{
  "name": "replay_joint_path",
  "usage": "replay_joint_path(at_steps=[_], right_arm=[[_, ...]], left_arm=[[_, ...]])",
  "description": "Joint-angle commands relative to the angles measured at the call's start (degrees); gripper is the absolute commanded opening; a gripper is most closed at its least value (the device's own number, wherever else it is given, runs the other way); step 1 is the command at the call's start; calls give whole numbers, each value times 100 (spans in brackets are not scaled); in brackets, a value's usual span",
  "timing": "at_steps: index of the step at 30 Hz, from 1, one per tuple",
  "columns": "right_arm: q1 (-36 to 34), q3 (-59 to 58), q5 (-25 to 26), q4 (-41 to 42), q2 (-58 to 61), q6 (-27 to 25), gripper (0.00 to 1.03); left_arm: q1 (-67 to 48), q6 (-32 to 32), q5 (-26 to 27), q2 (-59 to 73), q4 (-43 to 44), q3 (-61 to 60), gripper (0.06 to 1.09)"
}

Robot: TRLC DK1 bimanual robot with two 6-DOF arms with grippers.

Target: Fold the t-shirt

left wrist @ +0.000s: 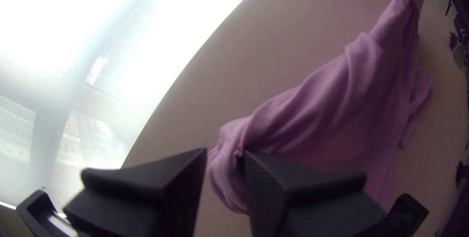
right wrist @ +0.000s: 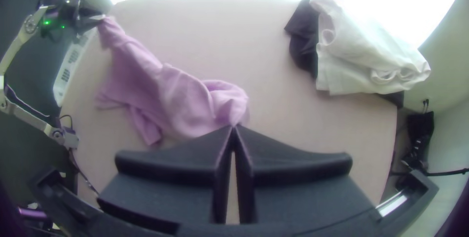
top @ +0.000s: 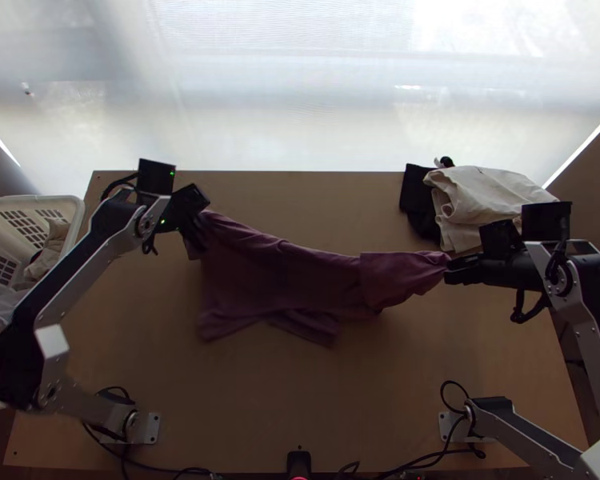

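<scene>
Over the tabletop (top: pixel 300 392), right side: my right claw (top: pixel 448 271) clamped on one end of the purple t-shirt (top: pixel 276 276); left claw (top: pixel 198 230) clamped on its bunched other end. Shirt spans between, creased. Farther out: pale clothes (top: pixel 484 196), white basket (top: pixel 78 212).

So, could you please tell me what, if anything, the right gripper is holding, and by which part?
In the top view, the right gripper holds the purple t-shirt by its gathered rightmost tip.
</scene>
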Motion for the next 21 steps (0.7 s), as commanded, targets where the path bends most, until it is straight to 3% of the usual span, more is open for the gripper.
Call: replay_joint_path(at_steps=[1,6,12,21], right_arm=[[157,-222,-6,200,163,11,4],[192,-257,3,200,110,11,4],[228,-416,-6,200,84,19,4],[289,-433,-6,209,75,19,4]], left_arm=[[170,96,-201,1131,521,508,105],[214,34,-201,191,143,279,105],[-1149,438,-236,-2015,-279,-2094,104],[-3188,104,-1168,-3307,-516,-4247,104]])
